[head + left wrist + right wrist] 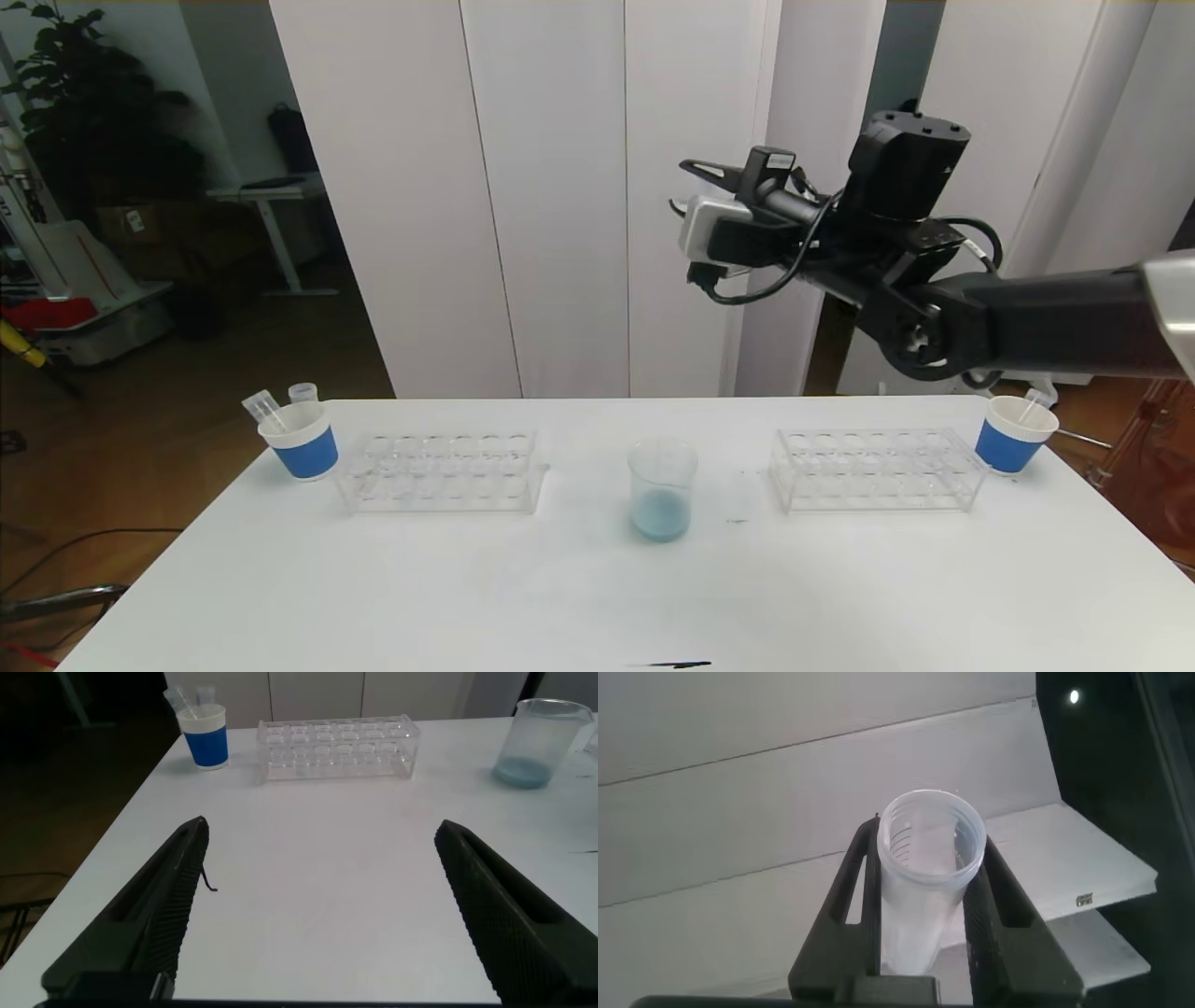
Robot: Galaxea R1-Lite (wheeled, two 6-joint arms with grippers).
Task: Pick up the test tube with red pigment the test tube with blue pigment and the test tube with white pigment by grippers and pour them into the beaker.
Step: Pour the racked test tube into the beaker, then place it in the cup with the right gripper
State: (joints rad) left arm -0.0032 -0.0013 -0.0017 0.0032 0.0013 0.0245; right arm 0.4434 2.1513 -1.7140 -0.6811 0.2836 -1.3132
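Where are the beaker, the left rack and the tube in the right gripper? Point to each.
beaker [662, 490]: head view, glass wall.
left rack [439, 469]: head view, top plate.
test tube [929, 845]: right wrist view, open mouth.
right gripper [924, 910]: right wrist view, between fingertips.

Counted on white table [579, 597]:
- one beaker [662, 490]
- two clear test-tube racks: left rack [441, 470], right rack [878, 469]
- two blue paper cups: left cup [301, 441], right cup [1014, 434]
- two tubes seen in left cup, one in right cup
- one tube [924, 873] held in right gripper [924, 896]
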